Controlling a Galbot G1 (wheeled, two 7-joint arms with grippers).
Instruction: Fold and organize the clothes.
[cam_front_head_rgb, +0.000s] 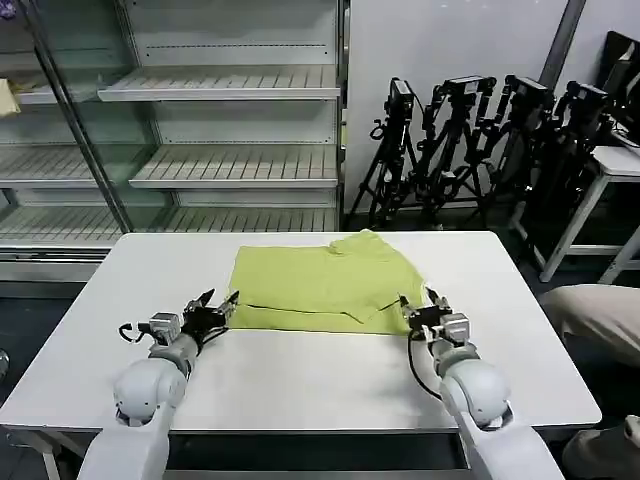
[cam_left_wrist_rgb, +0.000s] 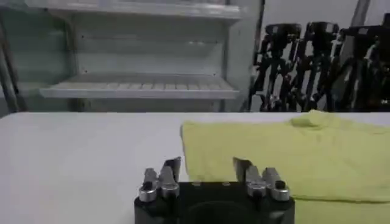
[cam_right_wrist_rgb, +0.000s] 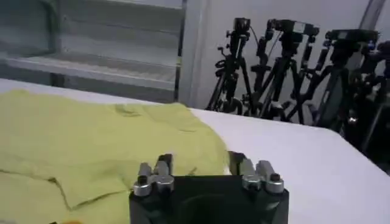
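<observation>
head view: a lime yellow-green t-shirt (cam_front_head_rgb: 325, 280) lies partly folded on a white table (cam_front_head_rgb: 300, 380), toward the far edge and about midway between the side edges. its neck and any print are hidden in the folds, so which end is the collar cannot be told. its long axis runs side to side, parallel to the table's far edge; a folded flap's edge crosses the near part, and a small bunched hump rises at the far right corner of the cloth. the left gripper (cam_front_head_rgb: 222, 306) is at the shirt's near left corner, fingers spread apart, though contact with the cloth cannot be made out. the right gripper (cam_front_head_rgb: 420, 305) sits at the near right corner, fingers likewise apart, their tips over the cloth's edge.

left wrist view: the left gripper's fingers (cam_left_wrist_rgb: 172, 168) stand parted, the shirt's corner between and beyond them. right wrist view: the right gripper's fingers (cam_right_wrist_rgb: 163, 164) stand parted over the cloth's hem, with the gripper body cut off by the frame.

the tabletop is bare and matte. behind it stand glass-fronted shelving racks (cam_front_head_rgb: 200, 130) and a row of black tripods (cam_front_head_rgb: 480, 150) against a pale wall.
</observation>
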